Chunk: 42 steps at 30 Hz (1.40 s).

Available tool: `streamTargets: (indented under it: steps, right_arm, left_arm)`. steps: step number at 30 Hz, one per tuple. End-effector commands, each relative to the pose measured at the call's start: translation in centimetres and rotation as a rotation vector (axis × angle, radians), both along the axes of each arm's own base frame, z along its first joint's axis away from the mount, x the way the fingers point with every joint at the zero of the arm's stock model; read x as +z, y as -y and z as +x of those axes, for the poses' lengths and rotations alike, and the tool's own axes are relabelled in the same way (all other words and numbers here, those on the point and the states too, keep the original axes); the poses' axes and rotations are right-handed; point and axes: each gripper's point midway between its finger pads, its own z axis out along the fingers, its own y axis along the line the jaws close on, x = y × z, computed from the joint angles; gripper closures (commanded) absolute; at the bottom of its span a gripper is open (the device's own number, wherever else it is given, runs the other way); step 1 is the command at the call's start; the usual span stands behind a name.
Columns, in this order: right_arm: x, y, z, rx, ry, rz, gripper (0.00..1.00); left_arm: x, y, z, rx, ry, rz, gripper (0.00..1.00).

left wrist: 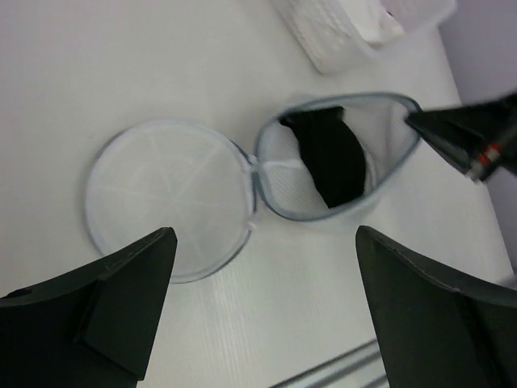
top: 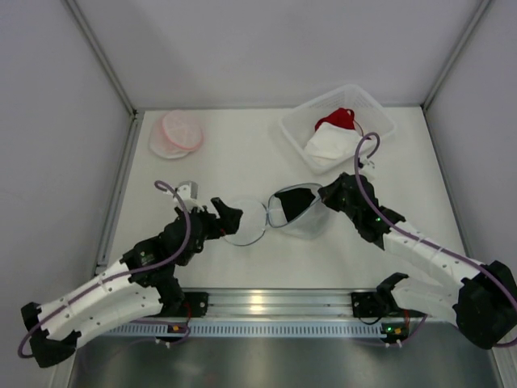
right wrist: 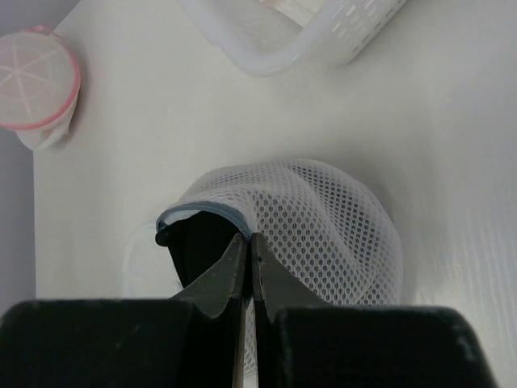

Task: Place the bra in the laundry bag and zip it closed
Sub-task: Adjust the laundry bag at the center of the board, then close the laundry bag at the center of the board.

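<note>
Currently laundry bag gapes leftward, rim pinched by right end effector; left end effector wide.

I logged left arm, right arm: white shells, black joints, purple cable looped along each; fingers were matte black wedges.

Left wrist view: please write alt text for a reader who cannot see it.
A round mesh laundry bag lies open on a white table, its flat lid beside the cup that holds a black bra. The right hand pinches the cup's rim, and the left hand is wide open in the foreground.
</note>
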Motion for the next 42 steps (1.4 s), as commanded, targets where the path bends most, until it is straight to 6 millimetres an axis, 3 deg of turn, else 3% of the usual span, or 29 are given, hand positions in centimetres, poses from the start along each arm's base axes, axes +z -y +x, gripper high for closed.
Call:
streamTargets:
  steps: [1, 6, 9, 12, 14, 18, 27, 42]
  right_arm:
    - [2.7, -0.6, 0.7, 0.010, 0.067, 0.021, 1.00]
    - [2.4, -0.6, 0.6, 0.019, 0.069, -0.004, 1.00]
    - [1.9, -0.4, 0.4, 0.023, 0.048, -0.026, 1.00]
    - [1.9, -0.6, 0.5, 0.027, 0.050, -0.019, 1.00]
    - [2.0, -0.6, 0.6, 0.027, 0.054, -0.017, 1.00]
    - [1.9, -0.9, 0.6, 0.035, 0.050, -0.019, 1.00]
    - [2.0, -1.0, 0.6, 0.041, 0.053, -0.023, 1.00]
    - [2.0, -1.4, 1.0, 0.036, 0.062, -0.003, 1.00]
  left_arm:
    - [-3.2, -6.5, 1.5, 0.344, -0.137, 0.114, 0.02]
    - [-7.0, -4.5, 4.1, 0.333, -0.234, 0.160, 0.06]
    - [-7.5, -2.2, 5.2, 0.229, -0.227, 0.228, 0.12]
    - [-6.6, 0.7, 6.2, 0.085, -0.210, 0.293, 0.20]
    - [-7.1, 1.4, 6.7, 0.042, -0.209, 0.351, 0.22]
    - [-8.3, 1.8, 7.3, -0.042, -0.184, 0.470, 0.16]
    - [-11.7, 3.9, 7.5, -0.131, -0.242, 0.511, 0.09]
    - [-12.4, 6.2, 6.9, -0.211, -0.256, 0.459, 0.09]
